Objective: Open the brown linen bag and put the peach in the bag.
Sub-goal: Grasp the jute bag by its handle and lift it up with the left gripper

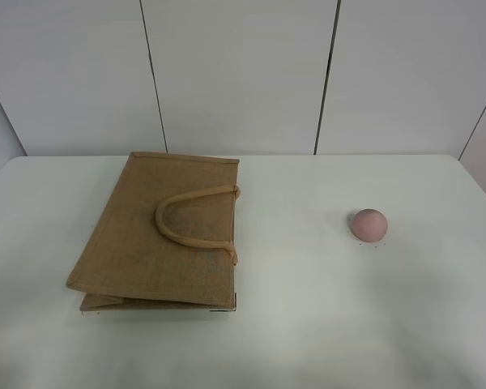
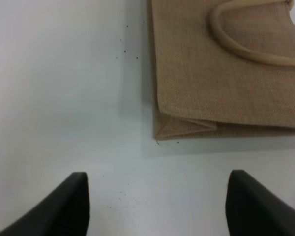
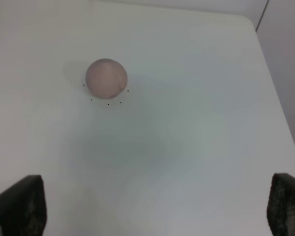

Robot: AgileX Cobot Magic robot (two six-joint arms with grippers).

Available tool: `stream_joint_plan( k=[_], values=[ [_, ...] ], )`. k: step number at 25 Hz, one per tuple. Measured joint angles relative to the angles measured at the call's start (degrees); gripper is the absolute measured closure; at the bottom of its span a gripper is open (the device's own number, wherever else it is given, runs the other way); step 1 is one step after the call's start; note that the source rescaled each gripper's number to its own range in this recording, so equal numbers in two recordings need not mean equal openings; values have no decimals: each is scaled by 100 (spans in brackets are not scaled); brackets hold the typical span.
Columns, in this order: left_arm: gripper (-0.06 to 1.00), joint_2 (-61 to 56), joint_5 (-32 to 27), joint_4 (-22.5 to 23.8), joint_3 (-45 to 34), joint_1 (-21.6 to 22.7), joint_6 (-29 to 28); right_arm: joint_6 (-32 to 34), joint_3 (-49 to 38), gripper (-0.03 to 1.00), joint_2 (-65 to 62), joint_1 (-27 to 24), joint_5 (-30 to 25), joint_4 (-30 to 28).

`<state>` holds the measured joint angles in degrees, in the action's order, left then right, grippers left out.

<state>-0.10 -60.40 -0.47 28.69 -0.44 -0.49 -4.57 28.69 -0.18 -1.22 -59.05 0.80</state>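
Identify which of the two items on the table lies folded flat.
The brown linen bag, flat with a handle on top; the peach is a small pink ball apart on its right.

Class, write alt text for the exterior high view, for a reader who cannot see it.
A brown linen bag lies flat and closed on a white table, a beige loop handle on top. A pink peach sits apart to its right; no robot arms show.

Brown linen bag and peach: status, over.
Both open, empty: left end effector short of the brown linen bag corner, right end effector facing the peach. Bag flat and shut on the table, peach apart to its right. Nothing between them.
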Motion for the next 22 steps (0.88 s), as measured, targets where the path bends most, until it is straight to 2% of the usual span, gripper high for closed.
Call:
stream_joint_plan(
  k=[12,15,18,22],
  values=[
    [14,0,47,0,54,0,0,0,0,-3,0,0,0,0],
    [7,69,88,0,235,0,0,0,0,-3,0,0,0,0],
    [-2,695,82,0,517,0,6,0,0,-3,0,0,0,0],
    [-5,2192,113,0,1056,0,92,0,0,-3,0,0,0,0]
  ],
)
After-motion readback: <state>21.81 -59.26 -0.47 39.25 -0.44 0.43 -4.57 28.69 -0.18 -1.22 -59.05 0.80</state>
